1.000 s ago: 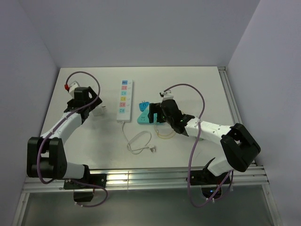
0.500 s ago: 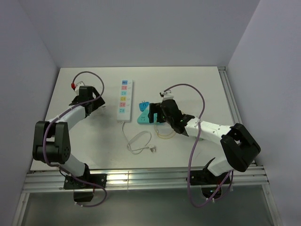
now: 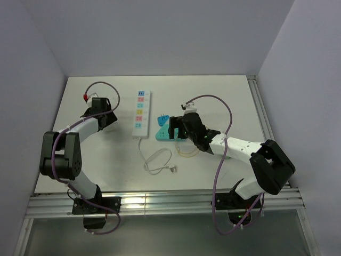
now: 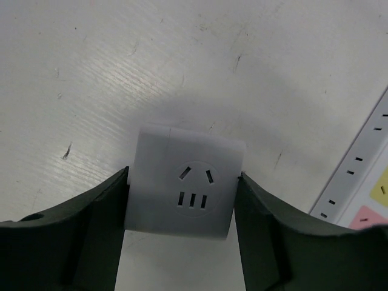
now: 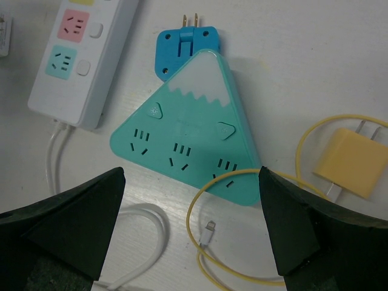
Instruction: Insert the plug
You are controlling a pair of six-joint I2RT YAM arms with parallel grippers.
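A white cube socket adapter [image 4: 185, 185] sits on the table between my left gripper's [image 4: 182, 177] dark fingers [image 4: 97, 230], which touch both its sides. In the top view that gripper [image 3: 109, 122] is left of the white power strip [image 3: 141, 109] with coloured sockets. My right gripper [image 5: 191, 176] is open and hovers over a teal triangular socket block [image 5: 182, 139] with a blue two-pin plug [image 5: 188, 45] at its tip. In the top view the right gripper [image 3: 173, 130] is right of the strip's near end. A yellow charger plug [image 5: 351, 160] lies right of the teal block.
A thin yellow cable [image 5: 242, 182] loops over the teal block's corner and ends in a small connector [image 5: 209, 230]. The strip's white cord [image 3: 157, 162] coils toward the table's near edge. A raised rail [image 3: 261, 122] runs along the right side.
The left arm has lowered its gripper and closed it on the white adapter. The right arm has not moved.
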